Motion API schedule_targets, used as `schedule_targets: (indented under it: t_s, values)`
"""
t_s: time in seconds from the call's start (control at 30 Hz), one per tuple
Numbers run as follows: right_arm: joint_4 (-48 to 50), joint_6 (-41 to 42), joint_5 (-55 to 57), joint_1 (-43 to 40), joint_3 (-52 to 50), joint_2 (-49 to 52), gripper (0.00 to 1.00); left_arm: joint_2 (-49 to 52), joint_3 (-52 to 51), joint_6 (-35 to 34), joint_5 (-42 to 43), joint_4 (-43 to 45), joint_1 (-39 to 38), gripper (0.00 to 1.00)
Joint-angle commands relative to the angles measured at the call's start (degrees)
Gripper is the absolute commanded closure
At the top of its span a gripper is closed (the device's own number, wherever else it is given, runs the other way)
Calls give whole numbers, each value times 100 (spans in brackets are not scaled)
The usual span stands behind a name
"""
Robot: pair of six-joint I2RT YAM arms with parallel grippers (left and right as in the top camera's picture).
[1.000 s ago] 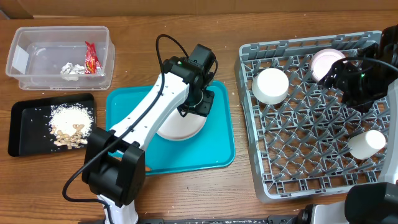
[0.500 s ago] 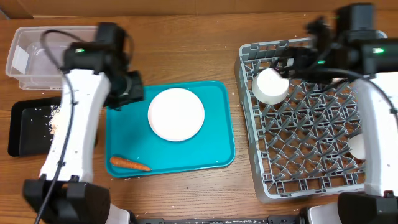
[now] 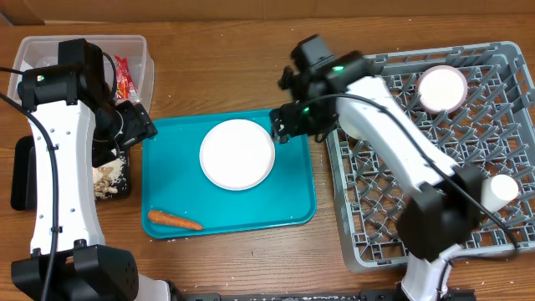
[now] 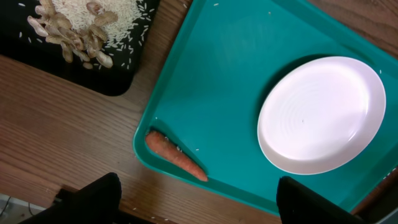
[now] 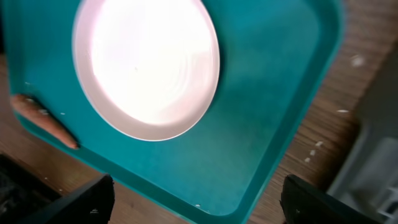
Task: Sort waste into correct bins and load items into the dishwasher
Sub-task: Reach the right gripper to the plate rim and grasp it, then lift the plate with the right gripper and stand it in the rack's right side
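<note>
L gripper (image 4: 199, 202): fingers (image 4: 93, 199) wide apart, nothing btwn; was over plate 1 s ago, now at teal tray (image 3: 297, 192) left edge, beside black tray (image 3: 21, 180) w/ rice + nut scraps (image 4: 81, 31). R gripper (image 5: 196, 199): jaws spread, empty; swung off rack (image 3: 376, 226) since 0.5 s ago, now above tray's upper right, just beside plate (image 3: 237, 154). Plate mid-tray, carrot (image 3: 174, 221) at near-left corner, both unmoved. Wrapper (image 3: 125, 79) in clear tub (image 3: 138, 50). Bowl (image 3: 441, 88), cup (image 3: 504, 188) in rack.

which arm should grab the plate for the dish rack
Right: the right hand hovers open beside the plate, on the dish rack's side; the left hand is at the teal tray's left edge.
</note>
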Motion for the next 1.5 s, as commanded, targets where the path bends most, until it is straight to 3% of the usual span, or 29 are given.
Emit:
schedule_targets:
  t_s: [0.0, 0.2, 0.47, 0.57, 0.6, 0.63, 0.67, 0.7, 0.87, 0.97, 1.27, 1.47]
  values:
    - [13, 192, 92, 122, 96, 579, 12, -90, 105, -98, -39, 4, 26, 18]
    - [85, 282, 92, 310, 96, 1314, 15, -90, 105, -98, -39, 33, 26, 17]
    - [396, 520, 485, 608, 61, 1808, 27, -90, 105, -96, -37, 66, 26, 16]
    - [492, 800, 1047, 671, 20, 1808, 41, -90, 105, -96, -37, 68, 24, 16]
    - [511, 933, 1279, 678, 20, 1808, 54, -90, 105, -98, -37, 70, 26, 16]
    - [531, 951, 1342, 675, 20, 1808, 62, -90, 105, -98, -37, 70, 24, 16]
    - [535, 949, 1342, 675, 20, 1808, 64, -90, 105, -96, -37, 70, 26, 16]
    - [560, 949, 1342, 673, 20, 1808, 74, -90, 105, -96, -37, 68, 26, 16]
    - [632, 962, 1390, 673, 20, 1808, 84, -90, 105, -96, -35, 66, 24, 16]
    - [634, 1073, 1574, 669, 20, 1808, 96, -90, 105, -96, -35, 57, 24, 16]
    - [291, 1029, 1661, 468, 411, 1644, 96, -90, 105, -96, -37, 55, 26, 16]
    - [4, 1025, 2046, -66, 1132, 765, 96, -90, 105, -55, -37, 57, 26, 16]
